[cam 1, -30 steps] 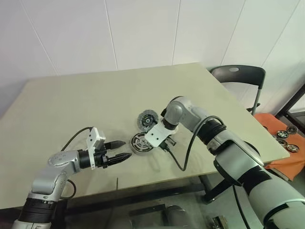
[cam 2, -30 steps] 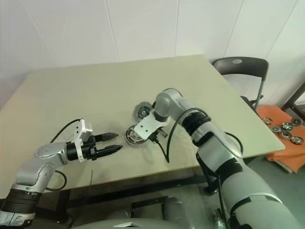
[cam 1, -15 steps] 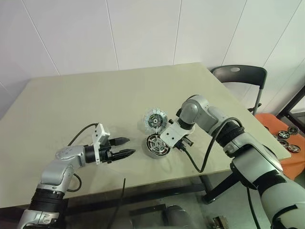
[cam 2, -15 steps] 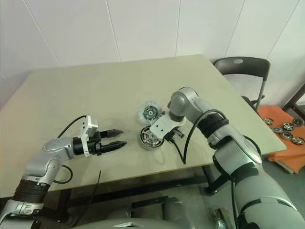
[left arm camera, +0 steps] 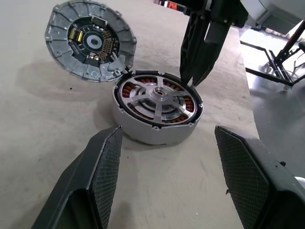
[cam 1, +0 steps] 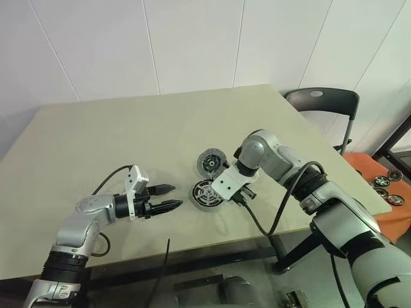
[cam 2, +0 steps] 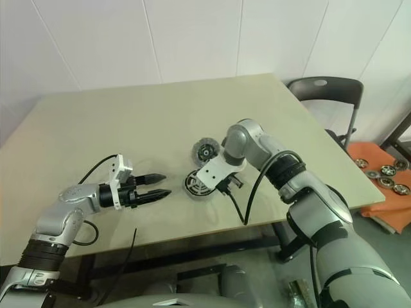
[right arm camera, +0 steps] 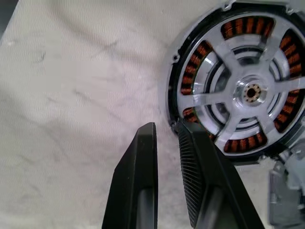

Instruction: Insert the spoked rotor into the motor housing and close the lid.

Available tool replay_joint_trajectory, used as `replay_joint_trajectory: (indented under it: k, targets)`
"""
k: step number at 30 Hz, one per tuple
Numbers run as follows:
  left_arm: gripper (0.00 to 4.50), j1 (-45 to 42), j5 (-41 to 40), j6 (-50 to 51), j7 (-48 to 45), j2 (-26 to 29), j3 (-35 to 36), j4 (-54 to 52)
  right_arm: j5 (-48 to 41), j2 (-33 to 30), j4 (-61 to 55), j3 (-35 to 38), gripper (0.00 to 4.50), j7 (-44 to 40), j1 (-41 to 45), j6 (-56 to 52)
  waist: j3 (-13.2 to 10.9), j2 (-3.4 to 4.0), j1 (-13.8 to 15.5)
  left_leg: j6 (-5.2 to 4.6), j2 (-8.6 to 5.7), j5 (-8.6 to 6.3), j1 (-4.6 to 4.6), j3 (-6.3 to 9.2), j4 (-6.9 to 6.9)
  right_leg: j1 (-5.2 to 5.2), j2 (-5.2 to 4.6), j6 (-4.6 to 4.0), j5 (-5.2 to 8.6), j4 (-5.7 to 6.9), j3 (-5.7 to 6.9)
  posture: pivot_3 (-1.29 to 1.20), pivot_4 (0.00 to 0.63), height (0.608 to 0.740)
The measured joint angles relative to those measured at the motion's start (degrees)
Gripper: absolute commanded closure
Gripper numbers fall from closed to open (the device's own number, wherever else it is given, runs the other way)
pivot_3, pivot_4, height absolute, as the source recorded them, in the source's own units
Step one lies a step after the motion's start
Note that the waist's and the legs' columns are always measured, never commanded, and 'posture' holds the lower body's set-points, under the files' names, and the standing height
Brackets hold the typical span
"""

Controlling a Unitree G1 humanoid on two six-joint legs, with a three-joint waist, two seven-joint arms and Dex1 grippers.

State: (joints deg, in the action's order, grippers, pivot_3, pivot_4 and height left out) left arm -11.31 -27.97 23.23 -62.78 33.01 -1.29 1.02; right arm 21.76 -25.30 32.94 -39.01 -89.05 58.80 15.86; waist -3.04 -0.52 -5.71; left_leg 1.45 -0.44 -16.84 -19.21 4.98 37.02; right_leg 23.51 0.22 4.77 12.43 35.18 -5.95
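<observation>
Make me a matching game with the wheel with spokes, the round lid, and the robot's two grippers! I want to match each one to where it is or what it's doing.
Things:
1. spoked rotor
2. lid
3. left gripper
4. right gripper

States:
A. fingers spread wide, aimed at the motor housing
B. sitting inside the ring of copper windings
C. tilted up off the table next to the housing, touching its edge
D. fingers nearly together, tips at the housing's rim

Pairs: 1-B, 2-C, 3-A, 4-D

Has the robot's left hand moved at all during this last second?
Yes, a little. The left gripper has shifted slightly over the table.
</observation>
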Motion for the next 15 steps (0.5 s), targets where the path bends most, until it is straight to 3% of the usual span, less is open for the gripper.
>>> replay_joint_trajectory:
  k: [6,15]
  targets:
    - [1.21,1.6,0.0,0.0,0.6,0.0,0.1,-0.1,2.7,2.0,7.5,-0.5,3.74,5.3,2.1,7.1,0.0,-0.01,-0.4,0.00,0.05,0.00,0.22,-0.01,0.00,-0.13,0.08,-0.05,-0.02,0.08,-0.03,0.00,0.000,0.740]
    - [1.21,1.6,0.0,-0.1,0.8,0.0,0.1,-0.1,4.2,3.3,11.0,-0.5,3.74,7.0,3.0,10.4,0.0,-0.01,-0.6,0.00,0.06,0.00,0.62,-0.08,-0.03,-0.44,0.10,-0.05,-0.02,0.08,-0.09,0.00,0.000,0.740]
